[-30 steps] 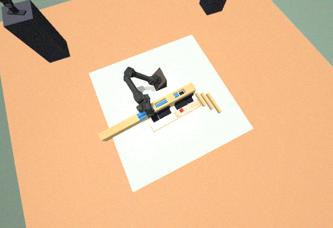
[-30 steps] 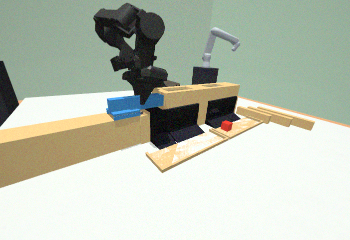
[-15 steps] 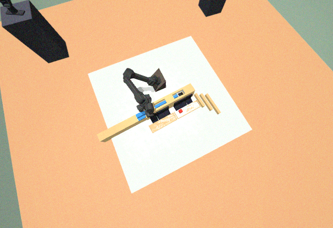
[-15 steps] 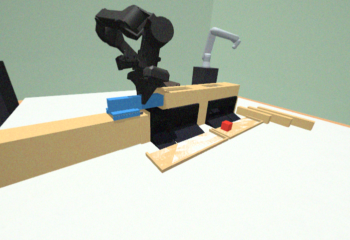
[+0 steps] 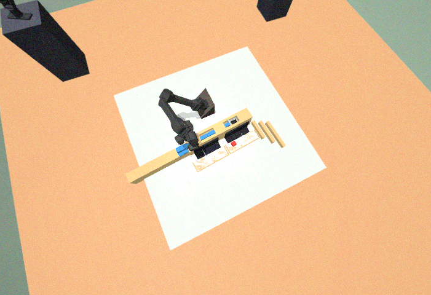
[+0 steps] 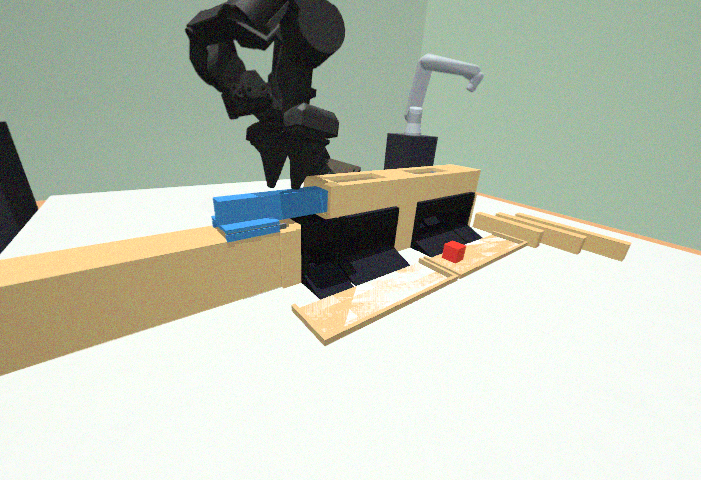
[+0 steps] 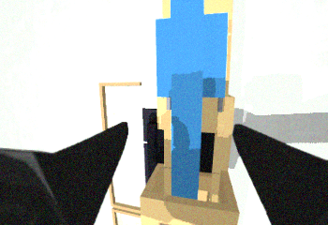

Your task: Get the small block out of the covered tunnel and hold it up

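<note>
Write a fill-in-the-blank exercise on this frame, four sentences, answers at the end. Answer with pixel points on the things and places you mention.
The small block (image 5: 233, 143) (image 6: 453, 251) lying in a shallow tray (image 5: 245, 144) (image 6: 478, 259) is coloured ____.
The sliding piece with the handle (image 5: 182, 150) (image 6: 249, 207) (image 7: 186, 136) is coloured ____.
The gripper (image 6: 284, 186) (image 7: 180, 127) has its fingers ____, not shut.
The number of loose wooden rods (image 5: 275, 134) (image 6: 603, 245) beside the tunnel's far end is ____.

red; blue; open; three

Fingers wide apart, gripper open, straddling blue handle bar, which runs into tan tunnel housing, black panel alongside.
</note>
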`<state>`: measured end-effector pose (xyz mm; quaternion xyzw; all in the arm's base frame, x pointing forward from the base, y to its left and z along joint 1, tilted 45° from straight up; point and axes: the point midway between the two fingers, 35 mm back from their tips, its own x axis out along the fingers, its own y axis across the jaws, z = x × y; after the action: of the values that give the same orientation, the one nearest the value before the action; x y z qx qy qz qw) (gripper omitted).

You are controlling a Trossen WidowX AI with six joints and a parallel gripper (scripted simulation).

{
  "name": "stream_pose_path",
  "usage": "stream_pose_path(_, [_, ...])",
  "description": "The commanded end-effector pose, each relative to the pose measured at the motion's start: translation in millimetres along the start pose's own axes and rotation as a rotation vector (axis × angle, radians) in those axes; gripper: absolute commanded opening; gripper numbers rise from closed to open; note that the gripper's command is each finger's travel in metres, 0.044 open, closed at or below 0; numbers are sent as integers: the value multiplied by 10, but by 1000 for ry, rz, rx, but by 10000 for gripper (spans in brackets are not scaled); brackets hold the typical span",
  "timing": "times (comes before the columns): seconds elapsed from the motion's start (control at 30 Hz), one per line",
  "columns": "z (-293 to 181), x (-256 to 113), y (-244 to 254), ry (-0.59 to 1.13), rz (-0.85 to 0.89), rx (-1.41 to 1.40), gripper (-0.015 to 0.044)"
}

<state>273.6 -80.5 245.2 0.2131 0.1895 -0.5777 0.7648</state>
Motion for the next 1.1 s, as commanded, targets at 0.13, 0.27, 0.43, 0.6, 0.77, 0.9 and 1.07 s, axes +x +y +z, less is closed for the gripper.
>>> stream_pose_path(0.13, [55,5,-8,32,-3,-29,440])
stream_pose_path(0.27, [44,49,-14,33,-3,-28,440])
stream_pose_path(0.43, [27,126,-26,34,-3,-28,440])
stream_pose_path(0.6, [10,203,-40,33,-3,-28,440])
stream_pose_path(0.77, [-5,280,-57,33,-3,-28,440])
stream_pose_path(0.9, [-16,340,-72,31,-3,-28,440])
stream_pose_path(1.07, [-3,314,-57,27,-1,-24,361])
